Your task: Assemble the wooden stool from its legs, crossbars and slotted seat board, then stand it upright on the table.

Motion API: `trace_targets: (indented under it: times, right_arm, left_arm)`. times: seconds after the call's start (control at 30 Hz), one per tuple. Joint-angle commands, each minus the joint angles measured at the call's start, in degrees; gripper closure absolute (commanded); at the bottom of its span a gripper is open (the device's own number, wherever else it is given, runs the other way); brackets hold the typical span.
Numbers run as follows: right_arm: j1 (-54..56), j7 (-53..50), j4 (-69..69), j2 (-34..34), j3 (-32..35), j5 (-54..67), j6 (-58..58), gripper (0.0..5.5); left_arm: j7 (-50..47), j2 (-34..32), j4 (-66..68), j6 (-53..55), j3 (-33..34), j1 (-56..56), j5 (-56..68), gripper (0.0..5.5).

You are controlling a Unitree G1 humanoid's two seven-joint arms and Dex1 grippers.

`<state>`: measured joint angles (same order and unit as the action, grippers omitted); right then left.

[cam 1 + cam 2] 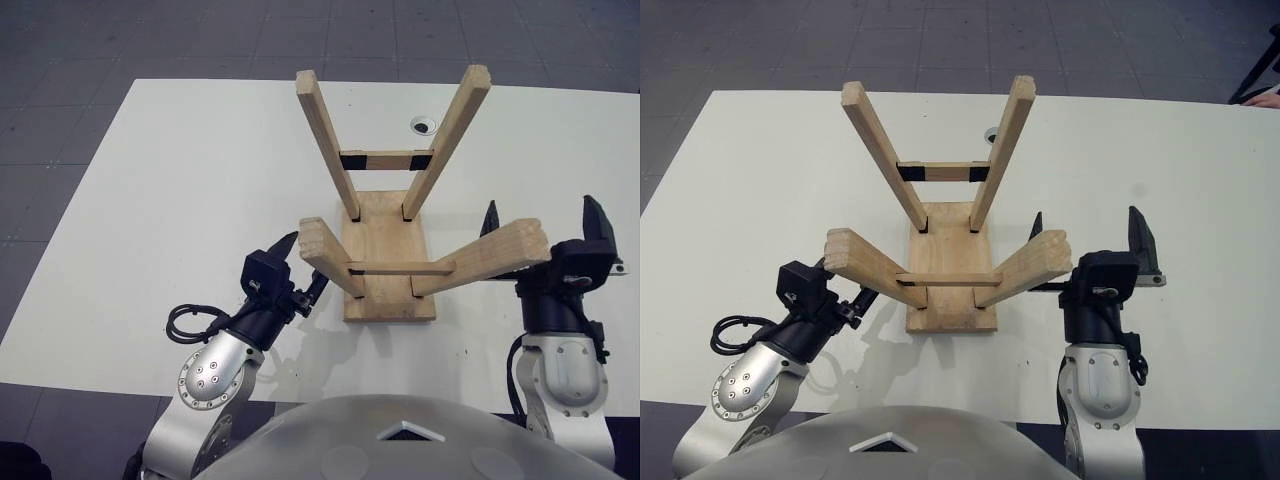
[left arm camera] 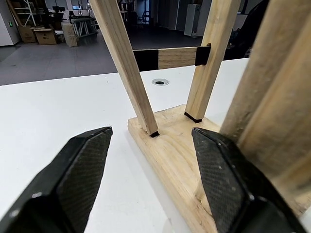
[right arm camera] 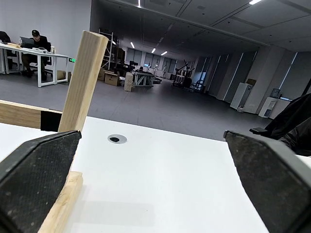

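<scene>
Two grippers sit nearest. The left gripper (image 1: 303, 263), fingers parted and holding nothing, is at 8 o'clock of the seat board (image 1: 385, 235), just beside the near-left leg (image 1: 325, 250). The right gripper (image 1: 541, 225), spread wide and empty, is at 4 o'clock, by the near-right leg (image 1: 490, 258). One stool (image 1: 390, 215) rests upside down mid-table (image 1: 150, 200), with one board flat, four legs (image 1: 327, 140) up and two crossbars (image 1: 385, 160). One cable hole (image 1: 424, 125) lies beyond at 1 o'clock.
</scene>
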<state>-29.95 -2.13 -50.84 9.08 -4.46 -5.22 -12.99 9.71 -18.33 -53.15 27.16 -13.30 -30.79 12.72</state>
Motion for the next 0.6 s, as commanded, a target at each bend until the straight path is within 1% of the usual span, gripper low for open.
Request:
trace_targets:
  times: [0.03,0.13,0.3,0.4,0.47,0.53,0.6]
  right_arm:
    - [1.9,2.8,0.1,0.5,3.1,3.1,-2.0,0.02]
    - [4.6,4.2,-1.4,1.7,7.8,5.0,-4.4,0.02]
    - [13.6,5.9,-4.5,5.0,17.4,9.7,-11.3,0.02]
    - [21.1,6.9,-7.6,8.3,22.8,17.1,-18.0,0.02]
    - [26.5,6.1,-9.0,11.5,26.0,28.0,-21.6,0.02]
    - [31.4,0.5,-9.1,14.9,31.0,47.3,-25.1,0.02]
    - [33.3,-6.5,-9.1,20.2,33.0,67.2,-24.0,0.02]
  left_arm:
    - [1.7,0.2,0.0,-0.4,1.3,3.0,1.9,2.42]
    - [1.8,0.6,-0.5,-0.2,3.7,5.3,3.4,2.42]
    - [1.5,0.8,0.5,0.5,7.1,8.3,5.0,2.42]
    - [1.2,0.7,1.1,1.3,9.2,10.5,5.7,2.42]
    - [1.2,0.7,1.5,1.6,10.0,11.8,5.9,2.42]
    - [1.0,0.9,2.5,1.7,10.3,12.3,5.9,2.42]
    - [0.8,1.2,3.3,1.7,10.2,12.6,5.7,2.42]
